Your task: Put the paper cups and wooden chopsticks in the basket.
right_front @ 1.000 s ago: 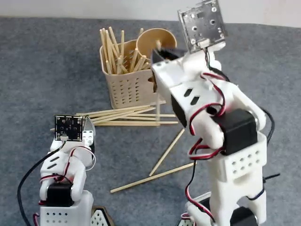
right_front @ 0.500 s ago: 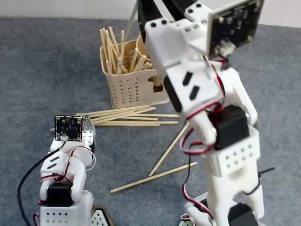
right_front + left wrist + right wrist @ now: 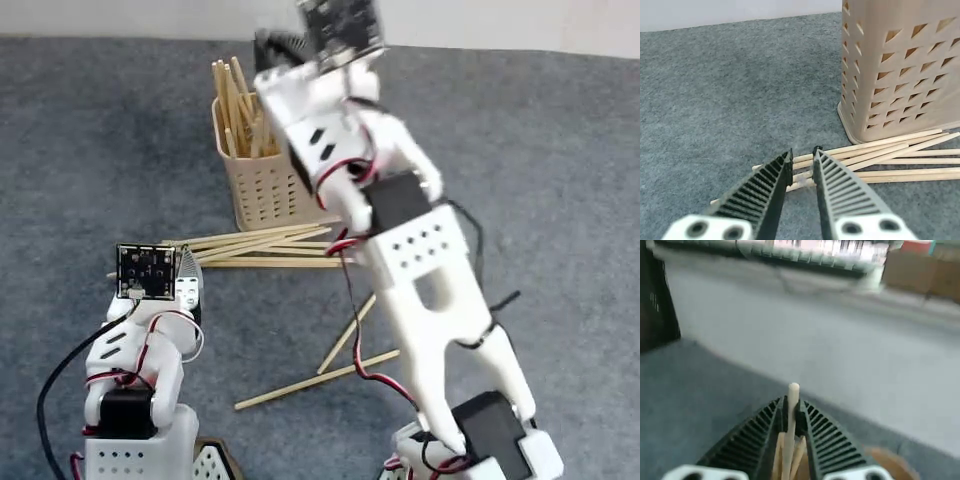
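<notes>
The right arm (image 3: 400,230) has changed most. A second ago it was already raised high near the basket (image 3: 262,190); now it stretches forward over the basket's rim, hiding the paper cup that showed inside the basket earlier. The right claw (image 3: 791,406) is clamped on a single chopstick (image 3: 793,390), which stands upright between the ribbed fingers with its rounded tip poking just past them. More pale sticks show lower down between the same fingers, though whether they are gripped cannot be told.

The left arm (image 3: 135,370) has not moved. The left claw (image 3: 802,152) hangs with its jaws a little apart and nothing between them, tips just above the near ends of the bundle of chopsticks (image 3: 880,160). That bundle lies flat on the grey mat (image 3: 90,150), touching the foot of the basket, as it did before. Upright sticks (image 3: 235,100) fill the basket's left side. Two loose chopsticks (image 3: 318,379) lie on the mat, well apart from the basket and between the two arms, where they were a second ago.
</notes>
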